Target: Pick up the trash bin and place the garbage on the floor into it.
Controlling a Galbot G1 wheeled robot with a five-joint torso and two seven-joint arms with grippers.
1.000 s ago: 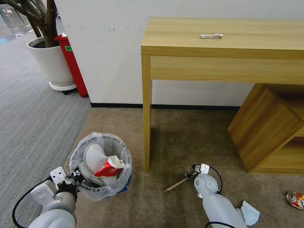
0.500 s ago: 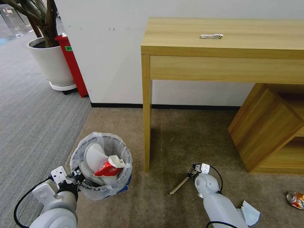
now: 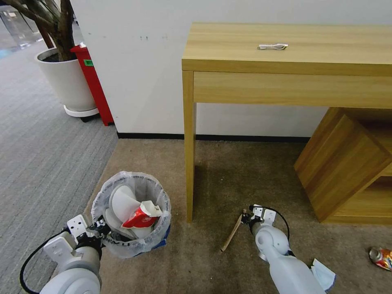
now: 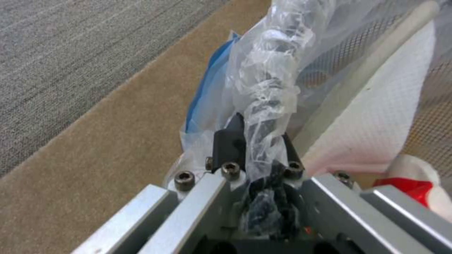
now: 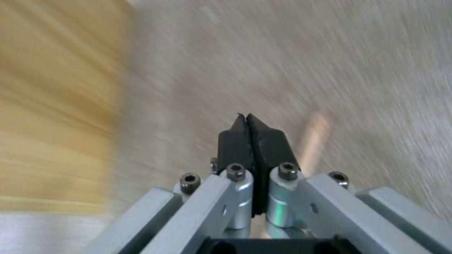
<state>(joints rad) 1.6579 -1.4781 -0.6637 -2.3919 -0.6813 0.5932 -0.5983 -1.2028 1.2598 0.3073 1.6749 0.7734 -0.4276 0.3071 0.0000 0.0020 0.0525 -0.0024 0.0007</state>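
The left end effector [image 3: 99, 227] stays clamped on the bag-lined rim of the trash bin [image 3: 131, 213], which stands on the tan carpet [image 3: 228, 179] beside the leg of the worktop [image 3: 286, 49], with a white slipper [image 3: 122, 202] and a red-and-white cup [image 3: 141, 216] inside it. The right end effector [image 3: 246, 217] has its fingers pressed flat together with nothing visible between them in the right wrist view, yet the wooden stick [image 3: 231, 233] meets its tip. Compared with a second ago, the stick has swung from nearly flat to steeply angled, and the right end effector has shifted slightly; a crushed can [image 3: 380, 257] and a white wrapper [image 3: 323, 274] lie on the carpet to the right.
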